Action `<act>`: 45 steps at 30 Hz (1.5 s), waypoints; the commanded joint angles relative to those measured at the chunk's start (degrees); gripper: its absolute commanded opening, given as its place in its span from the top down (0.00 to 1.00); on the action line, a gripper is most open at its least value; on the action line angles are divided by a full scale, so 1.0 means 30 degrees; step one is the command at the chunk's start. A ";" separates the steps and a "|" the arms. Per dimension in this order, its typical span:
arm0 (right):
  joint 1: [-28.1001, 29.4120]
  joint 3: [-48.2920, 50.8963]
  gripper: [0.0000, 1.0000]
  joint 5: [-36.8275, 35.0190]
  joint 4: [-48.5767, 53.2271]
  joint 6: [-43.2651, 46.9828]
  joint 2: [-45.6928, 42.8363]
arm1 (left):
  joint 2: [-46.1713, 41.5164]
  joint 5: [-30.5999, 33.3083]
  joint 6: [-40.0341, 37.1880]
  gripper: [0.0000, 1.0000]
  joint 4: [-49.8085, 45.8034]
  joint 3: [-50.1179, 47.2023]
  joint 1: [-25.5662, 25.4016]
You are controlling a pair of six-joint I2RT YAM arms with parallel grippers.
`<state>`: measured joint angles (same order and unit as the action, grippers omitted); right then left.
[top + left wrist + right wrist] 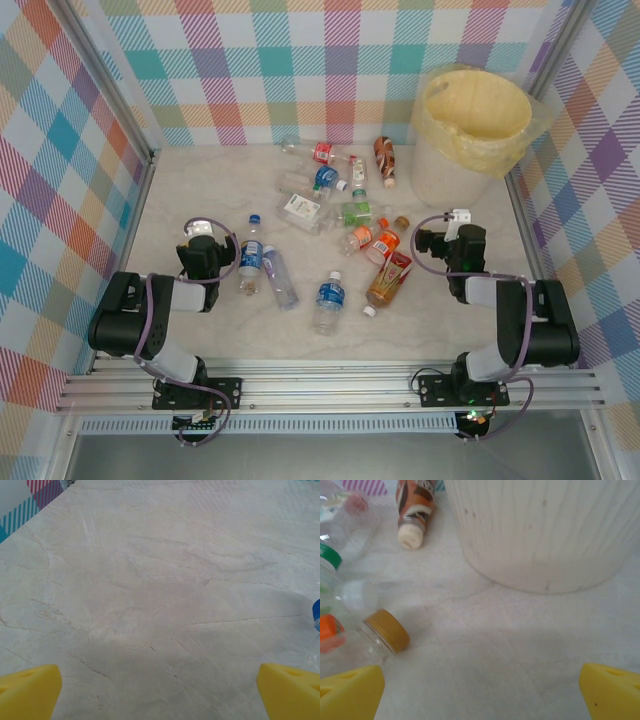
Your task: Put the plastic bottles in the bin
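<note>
Several plastic bottles (330,300) lie scattered across the middle of the pale table, from the back wall toward the front. The pale-yellow bin (470,135) with its yellowish bag stands at the back right; its white wall (545,530) rises ahead in the right wrist view. My left gripper (198,232) is open over bare table, left of a blue-capped bottle (251,262). My right gripper (450,222) is open in front of the bin, with a gold-capped bottle (382,632) to its left. The yellow fingertips (30,692) of the left hand stand far apart, nothing between them.
Checked walls enclose the table on three sides. A brown-labelled bottle (415,505) lies left of the bin's base. An aluminium rail (330,385) runs along the near edge under both arm bases.
</note>
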<state>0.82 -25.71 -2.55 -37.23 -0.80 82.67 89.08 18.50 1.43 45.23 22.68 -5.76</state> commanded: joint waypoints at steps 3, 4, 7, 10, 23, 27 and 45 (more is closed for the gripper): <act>0.0075 -0.1235 0.00 0.0284 0.2709 -0.0302 -0.2785 | -0.2653 0.0016 -0.0279 0.00 -0.4598 0.2096 -0.0190; 0.0078 -0.1429 0.00 0.0052 0.3082 -0.0595 -0.3163 | -0.3229 0.0125 -0.0260 0.00 -0.5240 0.2267 -0.0204; 0.0078 -0.2554 0.00 -0.0244 0.5501 -0.1894 -0.3995 | -0.5393 0.0620 0.0779 0.00 -0.6867 0.2444 -0.0218; 0.0070 -0.4137 0.00 -0.0551 0.9173 -0.4515 -0.4660 | -0.7069 0.1478 0.3149 0.00 -1.0479 0.3530 -0.0260; 0.0339 -0.5382 0.00 0.4179 2.1841 -1.5482 -0.7513 | -0.8378 -0.3237 1.2338 0.00 -2.4335 0.8205 -0.0570; 0.1641 -0.5232 0.00 0.4865 2.2885 -1.5848 -0.7768 | -0.8317 -0.5671 1.3058 0.00 -2.3564 0.7837 -0.0672; 0.9032 -0.6136 0.08 0.0855 2.2389 -1.6977 -0.2267 | -0.6989 -0.5785 1.3577 0.00 -2.4248 0.7867 -0.1188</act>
<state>26.87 -42.22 1.93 30.63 -51.27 74.32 67.22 1.93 41.19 -26.06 46.63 -8.86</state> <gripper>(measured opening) 0.924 0.999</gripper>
